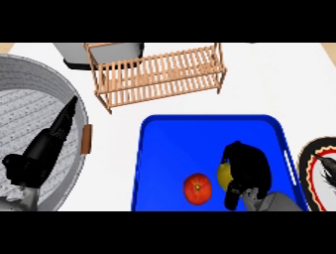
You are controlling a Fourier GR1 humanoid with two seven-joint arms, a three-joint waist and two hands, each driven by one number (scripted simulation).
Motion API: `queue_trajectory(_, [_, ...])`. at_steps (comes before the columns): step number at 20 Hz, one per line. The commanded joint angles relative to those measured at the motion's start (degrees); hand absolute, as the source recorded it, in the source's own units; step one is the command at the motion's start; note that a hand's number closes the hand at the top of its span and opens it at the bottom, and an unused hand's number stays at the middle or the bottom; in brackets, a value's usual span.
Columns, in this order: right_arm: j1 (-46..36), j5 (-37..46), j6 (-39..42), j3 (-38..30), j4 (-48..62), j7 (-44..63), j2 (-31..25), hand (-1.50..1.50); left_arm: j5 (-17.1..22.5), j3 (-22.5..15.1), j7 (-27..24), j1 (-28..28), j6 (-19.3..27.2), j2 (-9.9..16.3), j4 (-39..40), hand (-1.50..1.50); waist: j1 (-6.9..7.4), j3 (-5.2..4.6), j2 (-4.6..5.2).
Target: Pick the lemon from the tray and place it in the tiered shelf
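Over on the far left there's a big grey pan [24, 89] with the left hand [35, 156] parked above it, fingers straight and relaxed, holding nothing. Next along, toward the back of the counter, sits the wooden tiered shelf [159, 74] with slatted levels, which is where the fruit needs to end up. In front of that is the blue tray [192, 134] carrying a tomato [197, 188] and, just to its right, the lemon [224, 174] (mostly hidden, only a yellow sliver peeks out). The right hand [247, 168] is curled over the lemon from the right side, so I'd call that grasping it, though the lemon looks like it's resting on the tray. Handling-wise I'd guess it's light, stiff and a bit slick, so wrapping round its middle seems the sensible hold. Far right edge shows a patterned plate [331, 178].
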Motion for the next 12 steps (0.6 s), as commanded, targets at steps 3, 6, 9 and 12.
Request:
queue_trajectory(3, [-1.6,4.0,-0.5,0.0,0.8,2.1,0.7,1.5,-0.4,-2.8,2.2,5.0,0.3,-2.1,6.9,0.0,0.15,-1.8,1.44])
queue_trajectory(6, [-0.4,6.6,-2.3,-0.1,-0.7,2.0,0.2,1.5,-0.3,-2.2,1.0,5.2,0.6,-2.3,8.4,0.0,-0.57,-1.82,1.43])
queue_trajectory(9, [-2.5,6.2,-0.2,-0.4,-3.0,2.4,2.1,1.5,-0.4,-2.4,1.7,5.4,0.3,-1.5,7.5,0.0,-0.21,-1.81,1.39])
queue_trajectory(12, [-3.3,5.6,1.1,1.2,-4.9,0.5,3.7,1.5,0.0,-1.9,0.7,4.5,0.4,-2.2,9.7,0.0,-0.54,-1.86,1.55])
